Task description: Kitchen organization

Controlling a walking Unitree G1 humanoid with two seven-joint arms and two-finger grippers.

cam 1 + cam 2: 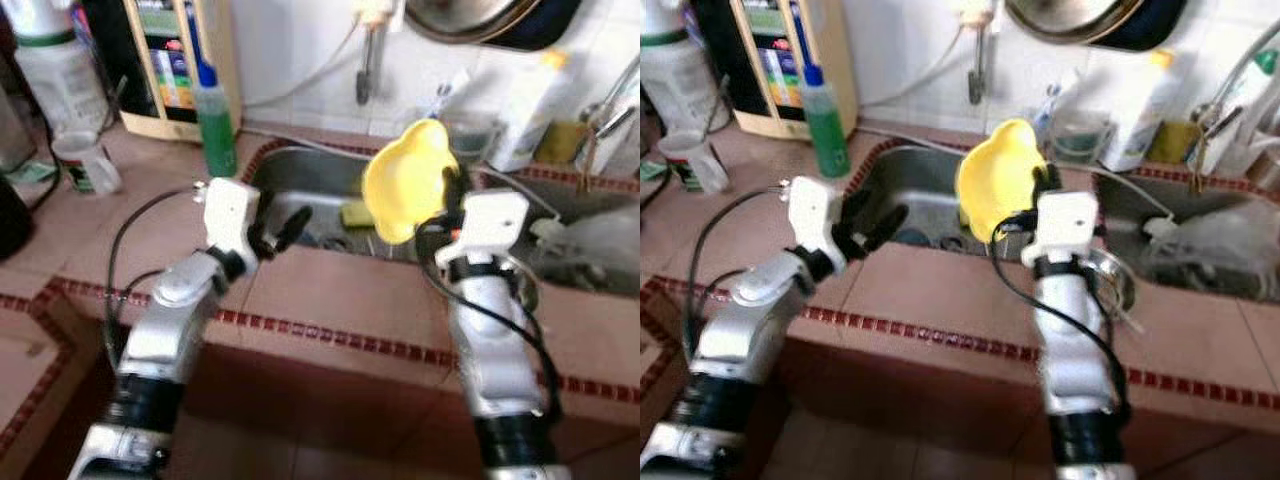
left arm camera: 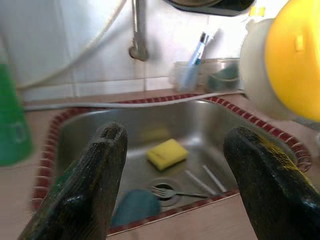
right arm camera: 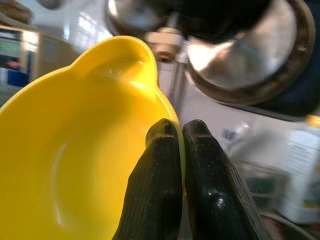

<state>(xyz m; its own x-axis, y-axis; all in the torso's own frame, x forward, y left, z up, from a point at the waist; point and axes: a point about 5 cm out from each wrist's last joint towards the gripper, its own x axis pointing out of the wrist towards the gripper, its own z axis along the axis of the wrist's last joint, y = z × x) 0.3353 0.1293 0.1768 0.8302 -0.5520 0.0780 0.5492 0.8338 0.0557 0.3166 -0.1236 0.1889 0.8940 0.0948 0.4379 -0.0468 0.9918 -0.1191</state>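
- Over the steel sink, in the left eye view, the right gripper holds a yellow bowl up on edge above the basin, its fingers pinching the rim on the right side. The left gripper hangs over the near edge of the sink with its black fingers apart and nothing between them. A green bottle stands on the tiled counter just beside the sink's left corner, and a white cup sits further to the left. A yellow sponge lies in the basin below the bowl.
- In the right eye view the same scene shows: the bowl stands tilted over the sink with its hollow turned toward the left, and a round metal dish rests on the counter just beside the right arm. A tap hangs from the white tiled wall behind the basin.
- In the left wrist view the two fingers stand spread wide, empty, pointing level, forward over the sink. Between them lie the sponge, a fork at the drain and a dark blue round item on the basin floor. The bowl's yellow underside shows off to one side, raised above the sink's rim.
- In the right wrist view the fingers are pressed together on the bowl's rim, one inside the hollow and one outside. Metal pans hang on the wall beyond.
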